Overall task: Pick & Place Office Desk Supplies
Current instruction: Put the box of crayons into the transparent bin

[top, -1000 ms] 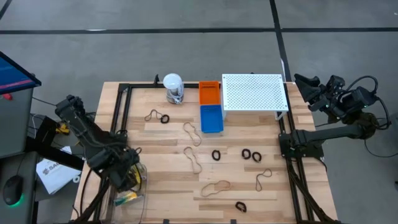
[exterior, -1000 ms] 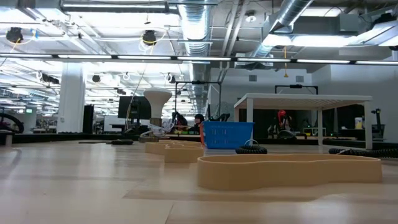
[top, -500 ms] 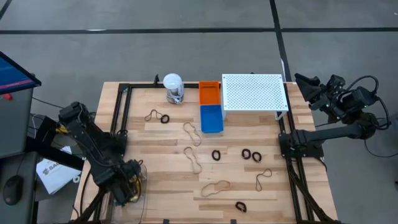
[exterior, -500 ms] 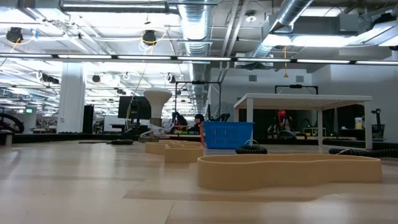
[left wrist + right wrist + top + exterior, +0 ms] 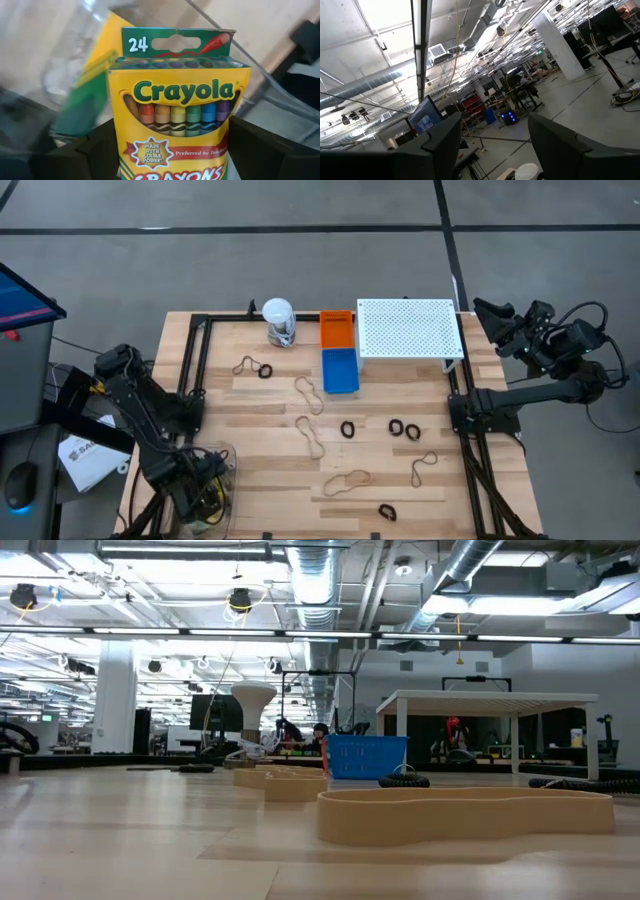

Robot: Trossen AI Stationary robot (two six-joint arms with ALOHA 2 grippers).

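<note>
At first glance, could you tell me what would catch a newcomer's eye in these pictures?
The crayon box fills the left wrist view, gripped between the left gripper's fingers at the table's near left corner. Next come the white perforated shelf at the far edge, and the tan rubber-band loops and black loops scattered mid-table.

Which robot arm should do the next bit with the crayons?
The left one, probably. Its left gripper is low at the table's near-left corner, with a crayon box right between its fingers. The right gripper is raised past the table's far-right edge, facing the room.
</note>
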